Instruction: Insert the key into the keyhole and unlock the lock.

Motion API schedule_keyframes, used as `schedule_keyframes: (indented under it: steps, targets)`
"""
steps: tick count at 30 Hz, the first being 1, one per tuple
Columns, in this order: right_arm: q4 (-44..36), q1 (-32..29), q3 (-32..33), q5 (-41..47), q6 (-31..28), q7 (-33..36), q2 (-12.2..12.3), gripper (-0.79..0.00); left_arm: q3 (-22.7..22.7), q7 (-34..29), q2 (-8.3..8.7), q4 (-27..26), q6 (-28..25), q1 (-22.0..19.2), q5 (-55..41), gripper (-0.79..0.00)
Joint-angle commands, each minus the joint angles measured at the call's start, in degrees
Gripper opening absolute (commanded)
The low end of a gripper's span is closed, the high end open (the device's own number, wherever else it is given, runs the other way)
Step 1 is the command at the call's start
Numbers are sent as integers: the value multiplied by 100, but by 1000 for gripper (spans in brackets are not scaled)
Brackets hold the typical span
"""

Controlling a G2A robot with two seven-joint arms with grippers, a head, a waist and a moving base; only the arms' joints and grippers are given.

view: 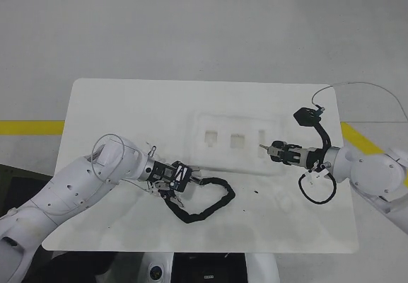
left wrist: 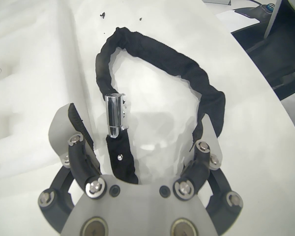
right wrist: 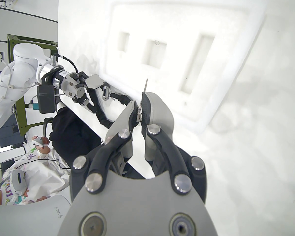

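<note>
A chain lock in a black fabric sleeve [left wrist: 162, 57] lies in a loop on the white table [view: 119, 113]. Its chrome cylinder [left wrist: 114, 114] stands out from one sleeve end, between the spread fingers of my left gripper [left wrist: 137, 115], which is open; no pad touches the cylinder. In the top view the left gripper [view: 188, 177] sits at the loop's [view: 207, 205] near-left end. My right gripper [right wrist: 139, 110] is shut on the key [right wrist: 145, 85], whose thin blade sticks out past the fingertips. It hovers at the foam tray's right side [view: 267, 149], well apart from the lock.
A white foam tray [view: 196, 120] with three recesses fills the table's middle; a small metal ring [right wrist: 157, 42] lies in one recess. Black crumbs [left wrist: 102, 14] dot the table beyond the chain. A black cable [view: 317, 197] loops under the right arm.
</note>
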Motion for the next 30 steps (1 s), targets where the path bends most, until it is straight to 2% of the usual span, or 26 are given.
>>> schedule_keyframes:
  steps: [1, 17, 20, 21, 30]
  targets:
    - [0, 0, 0, 0, 0, 0, 0, -785, -4, -97, -32, 46, 0, -27, -51, 0]
    - [0, 0, 0, 0, 0, 0, 0, -785, 96, -563, -131, 58, 0, -143, -150, 0]
    - [0, 0, 0, 0, 0, 0, 0, -785, 110, -603, -138, 78, 0, -137, -168, -126]
    - [0, 0, 0, 0, 0, 0, 0, -785, 113, -612, -139, 83, 0, -136, -169, -142]
    - [0, 0, 0, 0, 0, 0, 0, -785, 111, -613, -144, 129, 0, -116, -179, -163]
